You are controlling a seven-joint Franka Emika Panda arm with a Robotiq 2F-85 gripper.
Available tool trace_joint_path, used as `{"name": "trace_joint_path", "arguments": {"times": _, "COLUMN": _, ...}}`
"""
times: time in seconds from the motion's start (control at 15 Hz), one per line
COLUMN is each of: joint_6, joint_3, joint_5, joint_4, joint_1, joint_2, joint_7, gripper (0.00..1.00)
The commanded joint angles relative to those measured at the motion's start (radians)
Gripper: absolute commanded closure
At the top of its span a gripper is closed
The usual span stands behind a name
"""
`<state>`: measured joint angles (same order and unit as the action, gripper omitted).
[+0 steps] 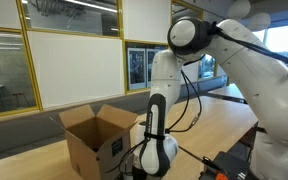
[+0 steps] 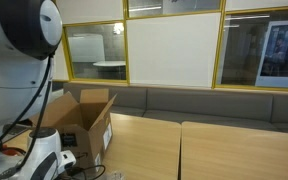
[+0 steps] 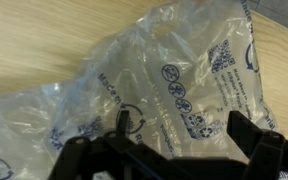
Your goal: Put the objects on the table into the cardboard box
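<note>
Gripper (image 3: 179, 120) wide open, empty, over film (image 3: 154, 70) on worktop (image 3: 24, 30); film spreads 9 to 3 o'clock. Box (image 1: 92, 140) stands open; film not yet packed.

Looking softly and evenly lit in both exterior views, with only weak shadows on the table (image 2: 224, 150). Glowing pale at the glass panels (image 2: 174, 50) behind, slightly washing out there. Appearing low in detail and a little grainy everywhere. Staying about as sharp on the white arm (image 2: 19, 40) as on the rest of the exterior views. Catching small white glare on the creased plastic film (image 3: 174, 80) in the wrist view. Showing the gripper (image 3: 181, 128) only as a dark, unsharp silhouette along the lower edge. Keeping the printed marks on the film soft and hard to read.
</note>
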<state>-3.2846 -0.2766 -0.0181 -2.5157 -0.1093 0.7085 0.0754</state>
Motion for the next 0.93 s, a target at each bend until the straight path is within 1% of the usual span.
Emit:
{"name": "trace_joint_path", "arguments": {"times": 0.0, "joint_6": -0.001, "joint_3": 0.031, "joint_5": -0.044, "joint_4": 0.029, "joint_1": 0.010, "joint_2": 0.034, "joint_7": -0.077, "gripper": 0.00}}
{"name": "trace_joint_path", "arguments": {"times": 0.47, "joint_6": 0.032, "joint_3": 0.110, "joint_5": -0.069, "joint_4": 0.063, "joint_1": -0.011, "joint_2": 0.036, "joint_7": -0.152, "gripper": 0.00}}
{"name": "trace_joint_path", "arguments": {"times": 0.8, "joint_6": 0.075, "joint_3": 0.186, "joint_5": -0.067, "joint_4": 0.080, "joint_1": -0.060, "joint_2": 0.007, "joint_7": -0.174, "gripper": 0.00}}
{"name": "trace_joint_path", "arguments": {"times": 0.87, "joint_6": 0.094, "joint_3": 0.189, "joint_5": -0.070, "joint_4": 0.083, "joint_1": -0.058, "joint_2": -0.003, "joint_7": -0.178, "gripper": 0.00}}
